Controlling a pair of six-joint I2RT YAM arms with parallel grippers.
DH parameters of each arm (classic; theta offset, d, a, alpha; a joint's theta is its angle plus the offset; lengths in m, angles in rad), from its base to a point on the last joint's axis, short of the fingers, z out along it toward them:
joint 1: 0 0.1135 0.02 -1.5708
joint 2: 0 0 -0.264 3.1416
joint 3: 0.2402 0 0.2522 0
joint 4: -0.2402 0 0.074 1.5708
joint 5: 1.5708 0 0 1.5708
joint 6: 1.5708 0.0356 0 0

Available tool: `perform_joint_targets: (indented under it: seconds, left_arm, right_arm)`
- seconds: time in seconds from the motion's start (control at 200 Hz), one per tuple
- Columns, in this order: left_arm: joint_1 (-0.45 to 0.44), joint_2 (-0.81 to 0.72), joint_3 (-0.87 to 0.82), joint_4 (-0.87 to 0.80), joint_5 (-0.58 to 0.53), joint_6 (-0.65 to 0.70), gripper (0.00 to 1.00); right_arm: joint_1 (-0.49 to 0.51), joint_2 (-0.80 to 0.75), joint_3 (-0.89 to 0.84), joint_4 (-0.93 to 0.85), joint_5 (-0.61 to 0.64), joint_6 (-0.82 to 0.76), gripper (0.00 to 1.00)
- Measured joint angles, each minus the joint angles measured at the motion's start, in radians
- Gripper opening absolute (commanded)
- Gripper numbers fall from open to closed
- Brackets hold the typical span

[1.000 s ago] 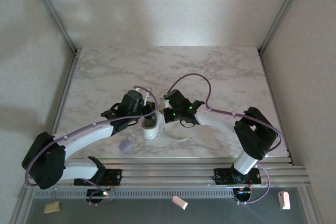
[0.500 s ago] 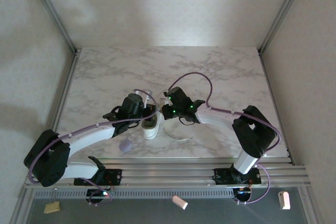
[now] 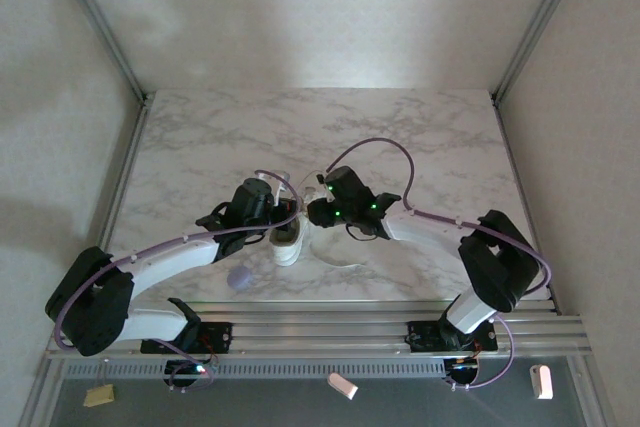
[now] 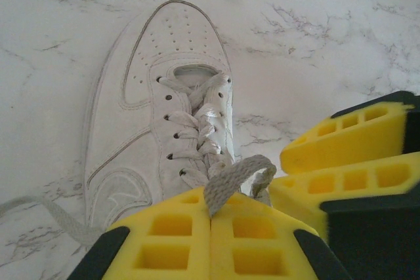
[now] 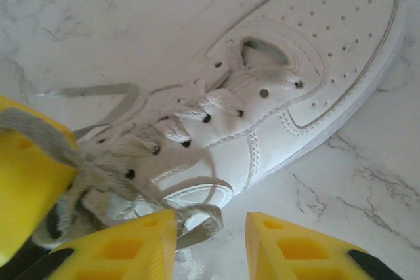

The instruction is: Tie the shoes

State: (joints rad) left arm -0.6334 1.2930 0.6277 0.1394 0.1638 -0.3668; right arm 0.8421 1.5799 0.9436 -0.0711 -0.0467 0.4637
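The shoes are one small white sneaker (image 3: 288, 245) lying on the marble table, its heel toward the near edge. In the left wrist view the sneaker (image 4: 151, 109) lies ahead, and my left gripper (image 4: 211, 218) is shut on a loop of white lace (image 4: 236, 175) just above its top eyelets. My right gripper (image 5: 209, 240) stands open beside the sneaker (image 5: 295, 90). A lace loop (image 5: 207, 222) rests against its left finger. From above, both grippers, the left (image 3: 283, 215) and the right (image 3: 313, 214), meet over the shoe's ankle end.
A small lavender blob (image 3: 239, 279) lies on the table near the front edge, left of the shoe. A loose lace end (image 3: 340, 259) curves over the marble to the shoe's right. Metal rails (image 3: 330, 322) run along the near edge.
My right gripper has gone from shut to open, and its arm has shifted a little to the right. The left gripper stays shut on its lace loop.
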Motion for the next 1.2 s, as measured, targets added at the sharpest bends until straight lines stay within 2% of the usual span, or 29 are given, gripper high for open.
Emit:
perform_joint_targets:
  seconds: [0.11, 0.24, 0.35, 0.616, 0.901, 1.196]
  left_arm:
    - [0.000, 0.000, 0.000, 0.000, 0.000, 0.000, 0.00]
    - [0.000, 0.000, 0.000, 0.000, 0.000, 0.000, 0.00]
    - [0.000, 0.000, 0.000, 0.000, 0.000, 0.000, 0.00]
    - [0.000, 0.000, -0.002, 0.004, 0.000, 0.000, 0.00]
    - [0.000, 0.000, -0.002, 0.006, 0.001, 0.000, 0.00]
    - [0.000, 0.000, -0.002, 0.006, 0.001, 0.000, 0.00]
  right_arm:
    - [0.000, -0.021, -0.004, 0.001, 0.000, 0.000, 0.36]
    - [0.000, -0.048, -0.032, 0.008, -0.001, -0.003, 0.14]
    - [-0.006, -0.053, -0.056, 0.024, -0.034, 0.004, 0.07]
    - [-0.049, -0.039, -0.089, 0.129, -0.158, 0.026, 0.08]
    - [-0.055, 0.003, -0.090, 0.185, -0.210, 0.038, 0.09]
    - [-0.055, 0.009, -0.090, 0.193, -0.217, 0.042, 0.19]
